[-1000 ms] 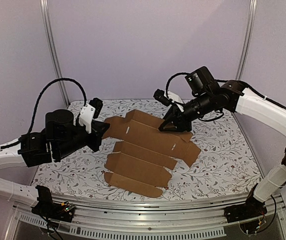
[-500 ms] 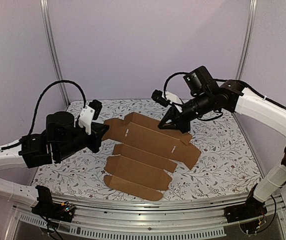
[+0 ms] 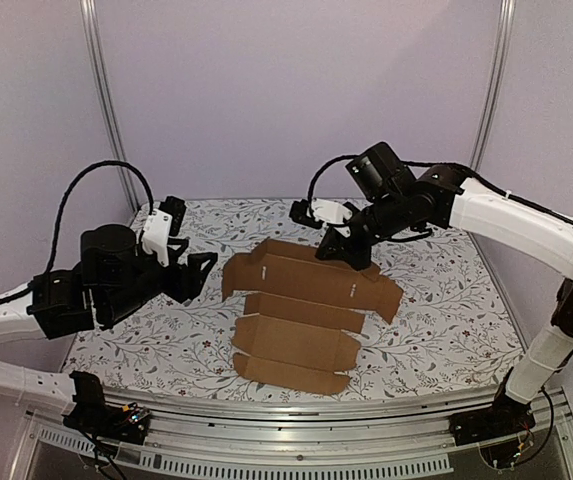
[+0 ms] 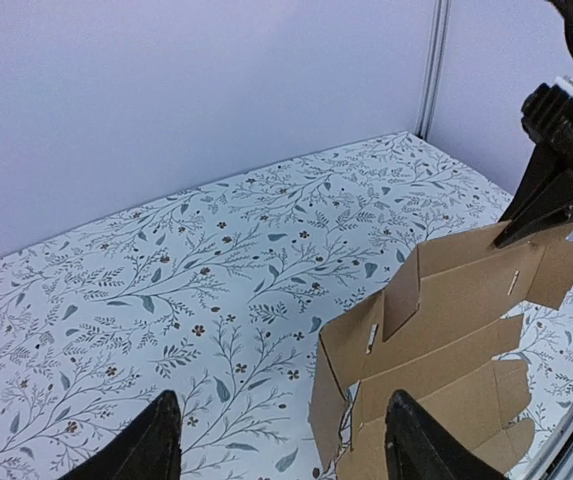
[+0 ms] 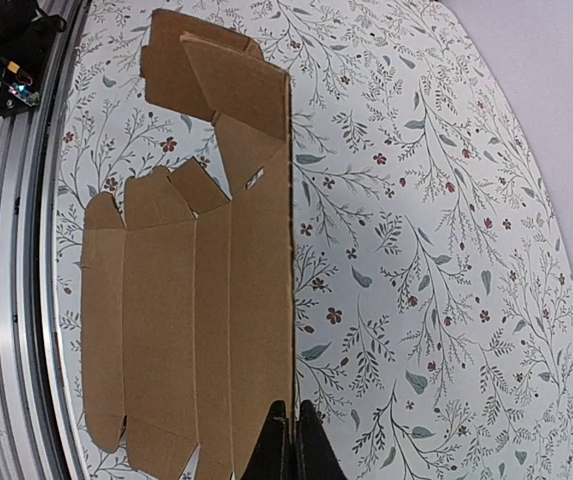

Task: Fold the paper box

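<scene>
The paper box [image 3: 301, 310] is a flat brown die-cut sheet with flaps, held at a slant over the floral cloth. Its far edge is raised off the table. My right gripper [image 3: 341, 250] is shut on that far edge; in the right wrist view the black fingers [image 5: 288, 430] pinch the edge of the paper box [image 5: 226, 280]. My left gripper [image 3: 201, 272] stands open just left of the sheet, touching nothing. From the left wrist, the paper box [image 4: 446, 330] tilts up beyond the left gripper [image 4: 281, 425], with the right gripper [image 4: 556, 190] on its top edge.
The floral tablecloth [image 3: 446, 320] covers the table. An aluminium rail [image 3: 296, 440] runs along the near edge, also seen as the rail [image 5: 11, 300] in the right wrist view. Purple walls with metal posts [image 3: 106, 100] close in the back and sides.
The left gripper has opened, let go of the sheet's left flap and drawn back a little. The right gripper has shut on the far edge and come down a little, and the sheet moved with it.
</scene>
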Robot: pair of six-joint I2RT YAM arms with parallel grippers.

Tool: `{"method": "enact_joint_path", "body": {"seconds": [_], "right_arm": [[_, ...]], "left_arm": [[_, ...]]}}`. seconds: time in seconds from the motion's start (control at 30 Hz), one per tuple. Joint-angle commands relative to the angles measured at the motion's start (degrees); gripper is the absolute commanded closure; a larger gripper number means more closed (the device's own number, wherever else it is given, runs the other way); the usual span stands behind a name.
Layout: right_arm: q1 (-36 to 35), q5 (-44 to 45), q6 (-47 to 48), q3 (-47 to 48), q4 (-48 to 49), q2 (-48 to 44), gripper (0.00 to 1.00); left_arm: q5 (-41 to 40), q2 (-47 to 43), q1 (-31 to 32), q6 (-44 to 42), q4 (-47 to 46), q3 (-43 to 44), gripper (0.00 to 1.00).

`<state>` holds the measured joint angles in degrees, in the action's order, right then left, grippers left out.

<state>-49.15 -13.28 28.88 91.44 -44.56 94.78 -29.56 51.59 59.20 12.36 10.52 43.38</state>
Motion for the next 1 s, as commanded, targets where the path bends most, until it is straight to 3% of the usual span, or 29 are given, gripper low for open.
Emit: {"method": "enact_joint_path", "body": {"seconds": [0.0,0.27,0.97], "right_arm": [[-1.31,6.32,3.48,1.11,0.44,3.74,1.0],[-6.01,17.55,6.2,-2.26,6.32,7.95,1.0],[-12.95,33.26,7.18,-21.32,33.72,7.88,1.0]], "left_arm": [[1.05,-1.87,-0.88,1.82,2.56,0.9,0.3],[4.11,1.11,-1.68,2.64,4.15,4.49,0.3],[16.95,15.38,-8.75,11.54,4.12,7.28,0.51]]}}
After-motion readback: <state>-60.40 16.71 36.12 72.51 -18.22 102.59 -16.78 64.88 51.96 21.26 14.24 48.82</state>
